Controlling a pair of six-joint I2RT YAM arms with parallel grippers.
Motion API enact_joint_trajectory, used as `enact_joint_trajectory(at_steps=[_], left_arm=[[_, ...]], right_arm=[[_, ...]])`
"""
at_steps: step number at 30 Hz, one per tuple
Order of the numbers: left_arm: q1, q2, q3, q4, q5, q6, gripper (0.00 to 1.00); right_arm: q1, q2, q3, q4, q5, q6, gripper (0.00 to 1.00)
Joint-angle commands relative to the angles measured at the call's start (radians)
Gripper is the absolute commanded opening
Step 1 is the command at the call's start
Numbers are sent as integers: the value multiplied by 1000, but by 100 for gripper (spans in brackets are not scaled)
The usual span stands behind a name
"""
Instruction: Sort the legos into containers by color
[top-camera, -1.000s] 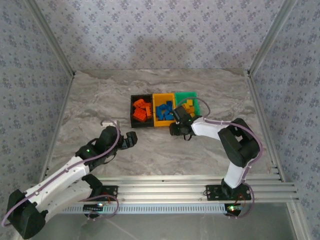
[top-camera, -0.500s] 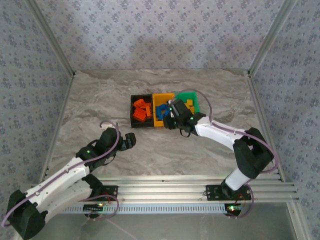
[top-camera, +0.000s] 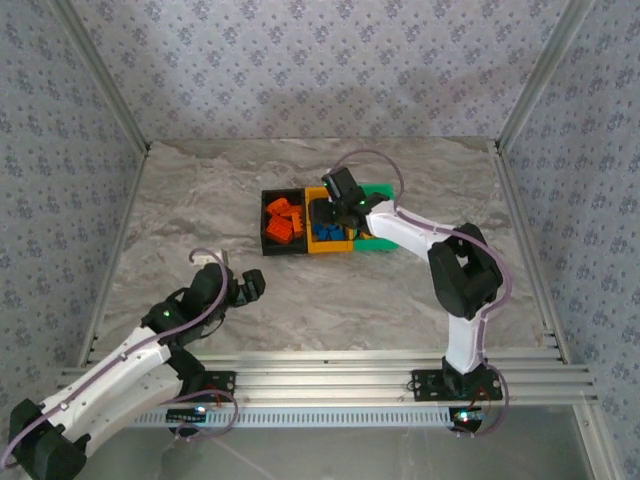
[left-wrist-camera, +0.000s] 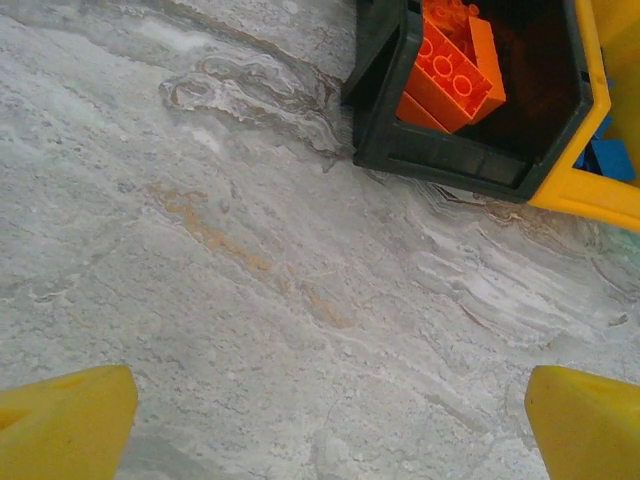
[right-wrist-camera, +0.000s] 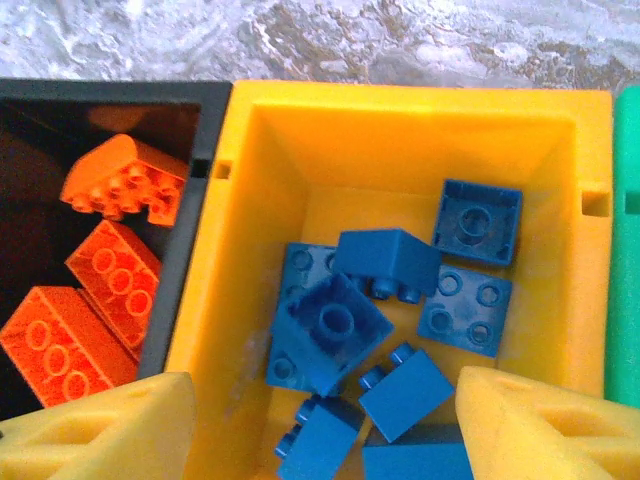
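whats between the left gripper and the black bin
Bare marble table: in the left wrist view, nothing lies between the left gripper and the black bin, which holds orange bricks. The top view shows the same empty stretch.

Enclosed robot test cell, lab type. Identified by: aluminium extrusion rails (top-camera: 330, 372) along the near edge of the marble-pattern tabletop (top-camera: 190, 200), arm bases (top-camera: 455, 383) bolted to them, aluminium frame posts (top-camera: 100, 75) at the far corners, patterned wall panels (top-camera: 320, 70) on three sides.

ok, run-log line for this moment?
left tool: open, over table | right tool: open, over yellow bin | blue legos: in yellow bin | orange legos: in black bin
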Motion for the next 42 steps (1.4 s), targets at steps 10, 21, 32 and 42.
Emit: enact_joint_trajectory(at_steps=[10,21,32,42], left_arm=[[2,-24,-5,14,-123,-10,99],[15,-39,-19,186,-329,112,100],[409,130,123,409,-312,485,100],[650,522,60,734,-186,655,100]], right_arm=[[22,-537,-387,170,111,22,79],[24,-849,-662,96,378,126,100],[-87,-887,-709,43,378,94,100],[-135,-904,-736,92,340,-30,100]])
